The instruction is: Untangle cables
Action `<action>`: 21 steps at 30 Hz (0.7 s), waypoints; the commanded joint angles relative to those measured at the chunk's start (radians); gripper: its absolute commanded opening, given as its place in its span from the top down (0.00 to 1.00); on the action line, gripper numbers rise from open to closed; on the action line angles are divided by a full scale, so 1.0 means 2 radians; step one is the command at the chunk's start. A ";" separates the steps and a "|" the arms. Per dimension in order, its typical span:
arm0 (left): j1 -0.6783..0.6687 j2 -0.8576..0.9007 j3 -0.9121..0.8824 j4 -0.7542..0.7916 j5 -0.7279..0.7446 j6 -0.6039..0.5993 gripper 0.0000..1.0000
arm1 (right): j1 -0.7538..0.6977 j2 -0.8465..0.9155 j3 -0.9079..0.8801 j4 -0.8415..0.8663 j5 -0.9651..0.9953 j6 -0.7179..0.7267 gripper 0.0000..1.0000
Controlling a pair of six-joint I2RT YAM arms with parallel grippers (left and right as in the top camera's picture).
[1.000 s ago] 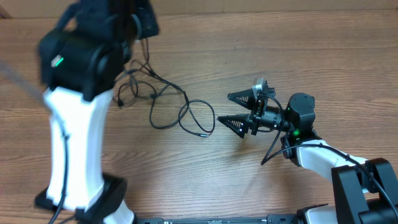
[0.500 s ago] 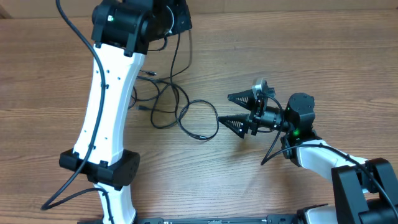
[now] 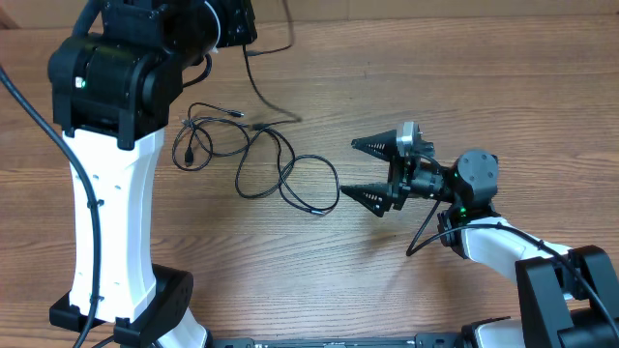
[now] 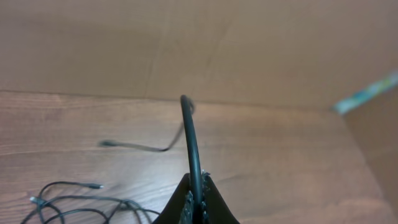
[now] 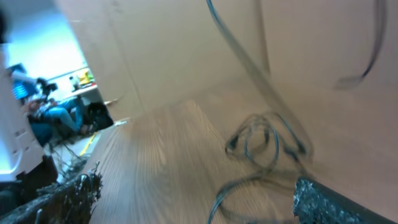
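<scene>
**knotfan:** Two things could bite here. Nearest the robot, the right tool (image 3: 350, 167) gapes wide and holds nothing. It sits just beside the outer loop (image 3: 311, 184) of the cable bunch (image 3: 259, 135) on the tabletop (image 3: 464, 87). Nothing pins that bunch, so if the lifted strand is still hooked in it, the whole heap probably drags along instead of coming apart.

**wirebot:** Yep. Farther back, the left tool (image 4: 196, 205) is clamped tight on that lifted strand (image 4: 191, 143), raised near the back edge. The strand's tail end lies close to the bunch, can't tell if it's touching. A cord that thin could also slip out of the pinch.

**knotfan:** Versus a second ago, the left arm was already up near the back edge. Now it's still about there, and the strand trails out toward the middle. The right tool barely budged, same for the outer loop.
</scene>
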 commanded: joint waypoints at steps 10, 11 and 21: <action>-0.003 0.002 0.006 -0.076 0.164 0.183 0.96 | -0.001 -0.004 0.006 0.187 -0.014 -0.001 0.00; -0.004 0.003 0.006 -0.080 0.175 0.193 0.96 | -0.001 -0.004 0.008 0.187 -0.012 -0.001 0.00; -0.037 0.008 -0.005 -0.092 0.184 0.239 0.96 | -0.001 -0.004 0.068 0.153 0.036 0.047 0.00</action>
